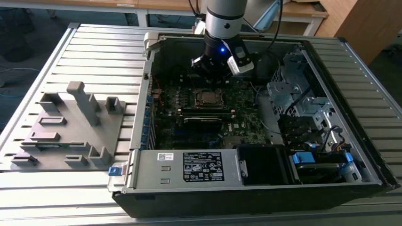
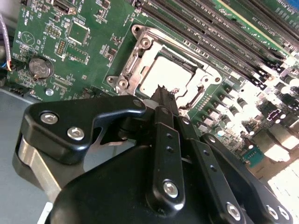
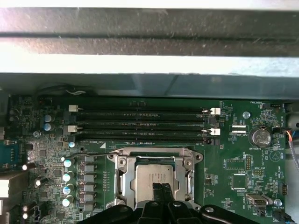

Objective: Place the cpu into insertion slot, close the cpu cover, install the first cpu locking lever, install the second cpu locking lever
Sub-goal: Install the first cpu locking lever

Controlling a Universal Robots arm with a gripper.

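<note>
The cpu [image 3: 150,177] lies flat in the insertion slot [image 1: 209,98] on the green motherboard, its silver top showing through the window of the cpu cover [image 3: 122,179]. The cover's metal frame sits down around the chip. In the second wrist view the cpu [image 2: 163,74] is bright inside the cover [image 2: 140,60]. My gripper [image 3: 161,192] hangs just above the socket's edge with its two black fingers together and nothing between them. Its tips [image 2: 161,89] point at the chip's near side. From outside, the gripper [image 1: 217,79] is low inside the case.
Long black memory slots [image 3: 140,123] run beside the socket, and a coin battery [image 3: 259,136] sits further off. The case wall [image 3: 149,32] rises close behind the board. A drive cage [image 1: 295,94] and power supply [image 1: 188,167] flank it. A grey fixture tray [image 1: 63,127] lies on the exterior view's left.
</note>
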